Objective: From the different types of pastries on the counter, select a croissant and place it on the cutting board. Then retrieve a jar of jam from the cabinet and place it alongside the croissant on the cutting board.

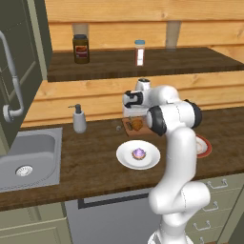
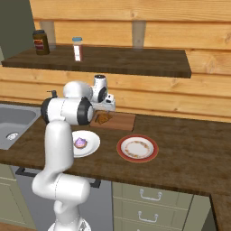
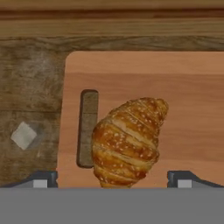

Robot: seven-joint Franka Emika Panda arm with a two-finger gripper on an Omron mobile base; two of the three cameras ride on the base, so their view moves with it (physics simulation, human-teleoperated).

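From the left base view the croissant [image 1: 137, 124] is already sitting on the cutting board [image 1: 127, 123] at the back of the counter [image 1: 86, 157], gripper [image 1: 134, 117] right above it, and the right base view has it on the board's left end near the handle slot, cupcake [image 2: 80, 143] untouched on its white plate [image 2: 92, 143]. Hand view: fingertips [image 3: 42, 179] spread wide either side of the croissant, holding nothing. I'd guess it's light, flaky and crushable, so pinch gently across the fat middle
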